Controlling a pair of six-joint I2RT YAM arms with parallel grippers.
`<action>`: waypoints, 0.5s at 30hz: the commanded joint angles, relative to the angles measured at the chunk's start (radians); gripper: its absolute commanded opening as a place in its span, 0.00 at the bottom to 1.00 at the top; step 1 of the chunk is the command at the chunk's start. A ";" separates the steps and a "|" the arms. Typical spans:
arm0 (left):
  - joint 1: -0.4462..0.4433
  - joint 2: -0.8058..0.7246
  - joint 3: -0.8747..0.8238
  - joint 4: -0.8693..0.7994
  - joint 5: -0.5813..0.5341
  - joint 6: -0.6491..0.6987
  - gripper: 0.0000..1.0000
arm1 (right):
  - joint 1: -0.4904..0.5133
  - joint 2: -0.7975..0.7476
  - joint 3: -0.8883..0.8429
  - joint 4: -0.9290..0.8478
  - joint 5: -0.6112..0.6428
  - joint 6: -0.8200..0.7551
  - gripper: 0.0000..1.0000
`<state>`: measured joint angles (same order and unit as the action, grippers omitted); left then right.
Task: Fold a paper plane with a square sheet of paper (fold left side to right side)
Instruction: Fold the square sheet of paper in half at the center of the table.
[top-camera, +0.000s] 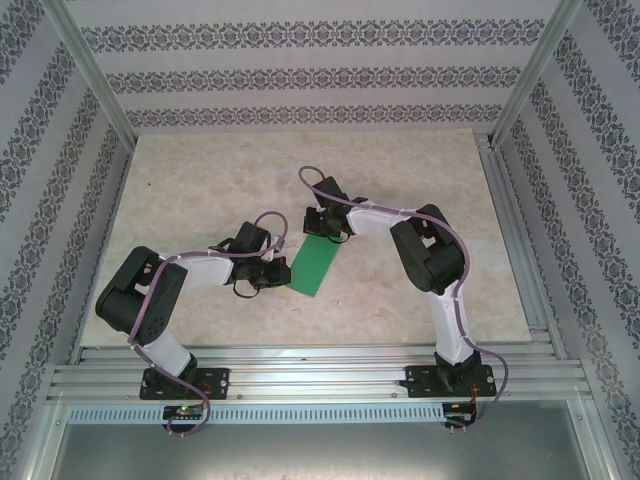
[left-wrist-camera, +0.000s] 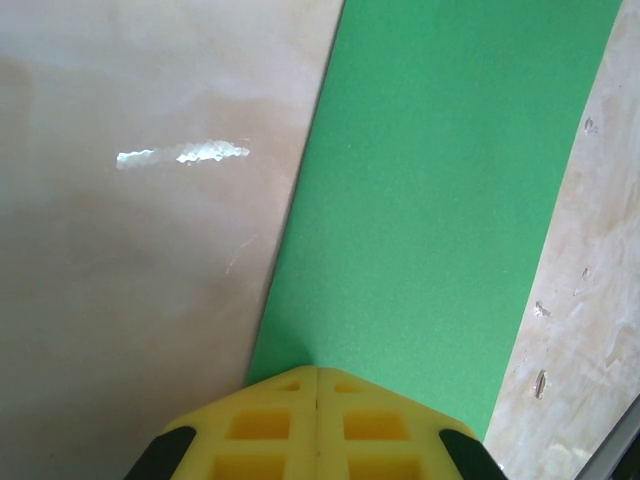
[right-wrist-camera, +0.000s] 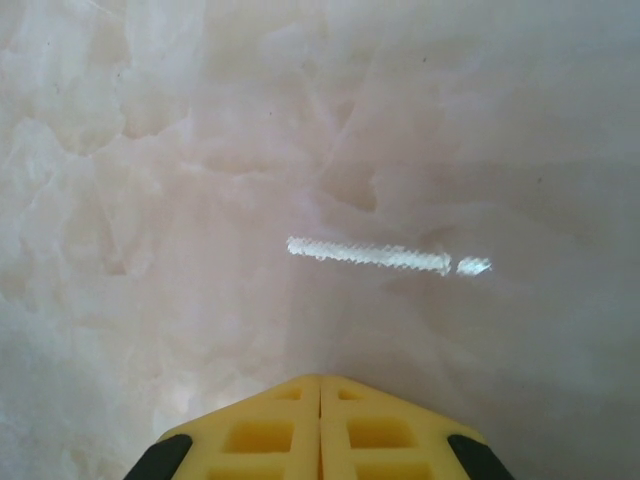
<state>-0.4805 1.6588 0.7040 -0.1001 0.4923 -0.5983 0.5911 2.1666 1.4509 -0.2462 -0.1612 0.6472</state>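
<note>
Paper (top-camera: 317, 264) is a narrow strip mid surface (top-camera: 200, 190), left gripper (left-wrist-camera: 317, 375) pressed together on its edge, probably pressing it flat; right gripper (right-wrist-camera: 320, 380) closed too, off the paper.

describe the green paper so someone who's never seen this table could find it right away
Start at the pale marbled table. Near its middle, between the left gripper and the right gripper, lies the green paper, a flat narrow strip. It is the only green thing on that surface.

Pale marbled table (top-camera: 200, 190), narrow green paper (top-camera: 314, 266) flat near centre
</note>
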 joint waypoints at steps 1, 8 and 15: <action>-0.007 0.036 -0.051 -0.098 -0.124 0.028 0.00 | -0.041 0.048 0.037 -0.054 0.110 -0.046 0.07; -0.006 0.024 -0.055 -0.099 -0.126 0.028 0.00 | -0.070 0.044 0.067 -0.071 0.129 -0.069 0.08; -0.006 -0.029 -0.044 -0.079 -0.074 0.000 0.03 | -0.097 -0.135 0.009 -0.072 0.128 -0.131 0.21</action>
<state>-0.4808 1.6436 0.6956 -0.0978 0.4866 -0.5991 0.5049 2.1571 1.4857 -0.2966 -0.0811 0.5655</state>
